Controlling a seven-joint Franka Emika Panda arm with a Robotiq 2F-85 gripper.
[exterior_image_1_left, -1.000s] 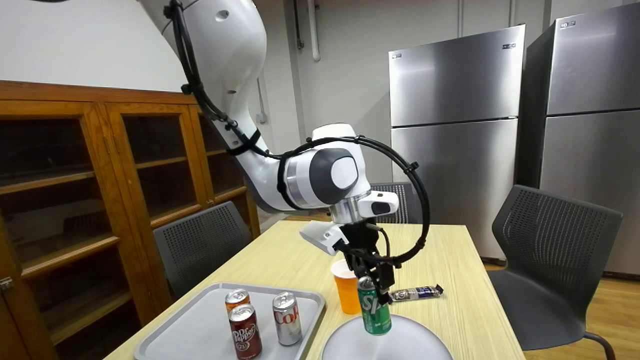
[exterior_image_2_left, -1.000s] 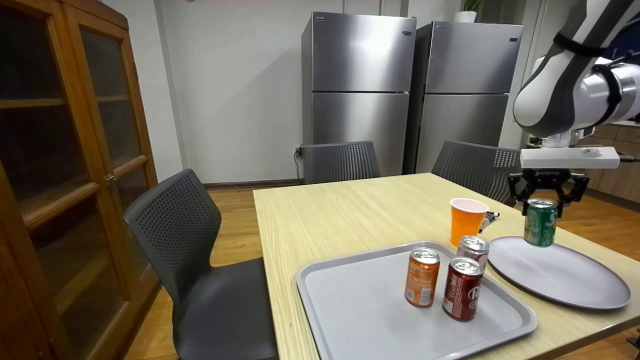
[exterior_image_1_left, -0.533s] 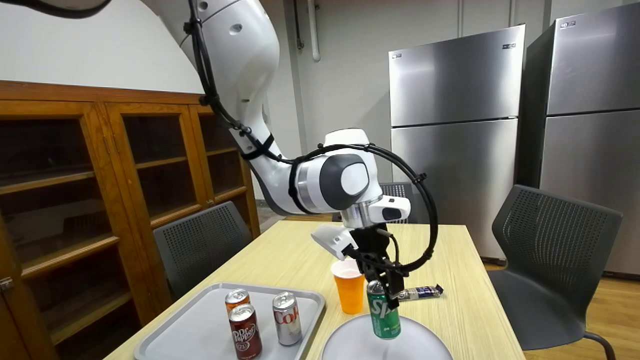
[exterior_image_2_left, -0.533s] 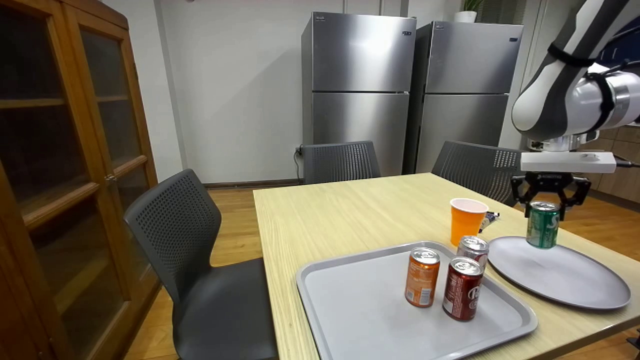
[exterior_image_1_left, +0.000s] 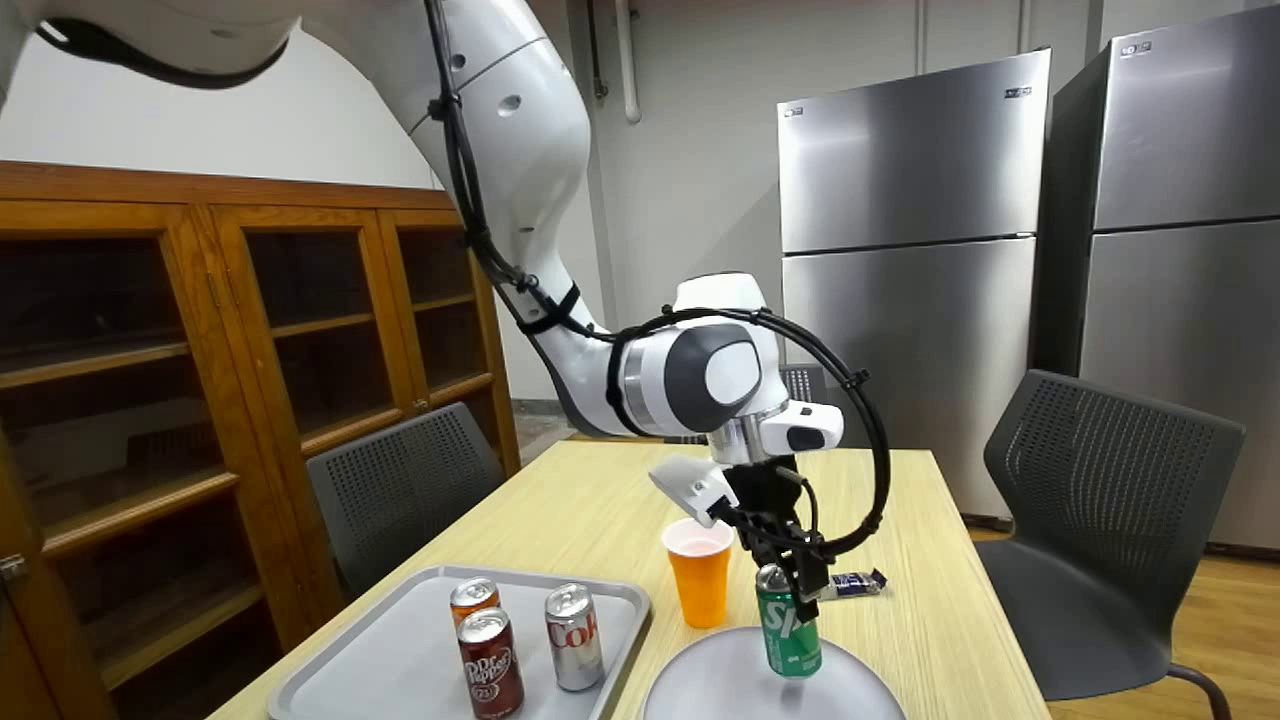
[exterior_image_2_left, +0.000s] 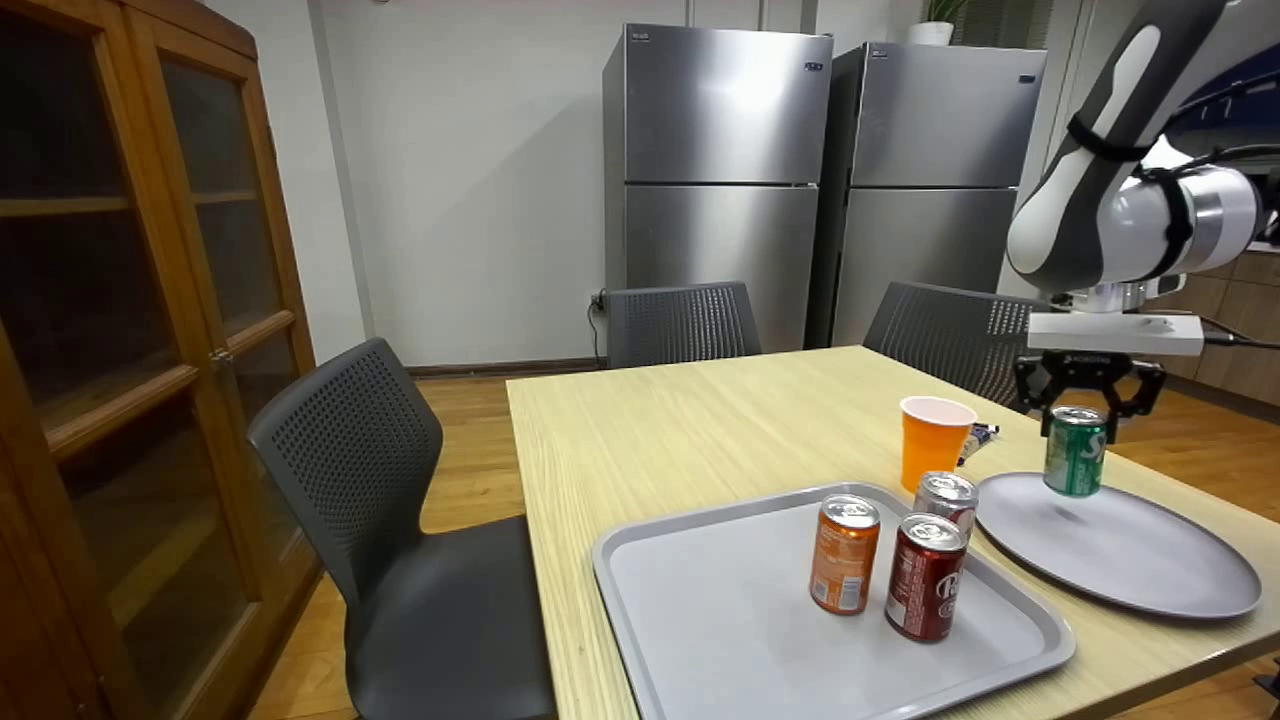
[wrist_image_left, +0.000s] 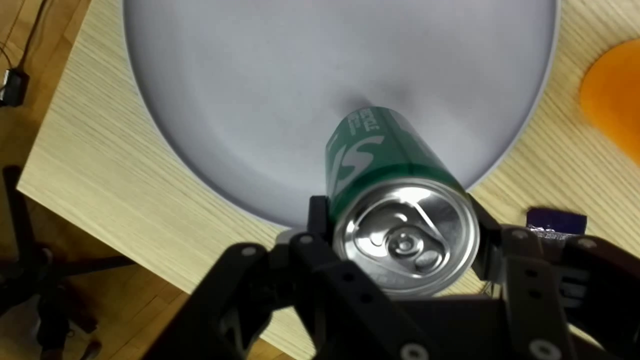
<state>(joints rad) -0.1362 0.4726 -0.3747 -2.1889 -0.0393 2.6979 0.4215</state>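
we see the claw (exterior_image_2_left: 1079, 428) squeezing the green can (wrist_image_left: 392, 190) near its top from both sides, which should stop it falling. the can tilts a little; we think it hangs just above the round plate (exterior_image_2_left: 1150, 555), since a shadow (wrist_image_left: 351, 101) shows below.

In an exterior view, you have free room over the plate (exterior_image_2_left: 1150, 560) toward the frame's lower right, and a narrow gap under the green can (exterior_image_2_left: 1075, 455) in your gripper (exterior_image_2_left: 1079, 428). Left of them, the orange cup (exterior_image_2_left: 935, 445) stands in your way, the wrapped bar (exterior_image_2_left: 978, 440) partly behind it. Further down the frame, the silver can (exterior_image_2_left: 945, 500), dark red can (exterior_image_2_left: 925, 585) and orange can (exterior_image_2_left: 845, 555) block a low crossing; you could pass over the tray (exterior_image_2_left: 720, 640) at lower centre.
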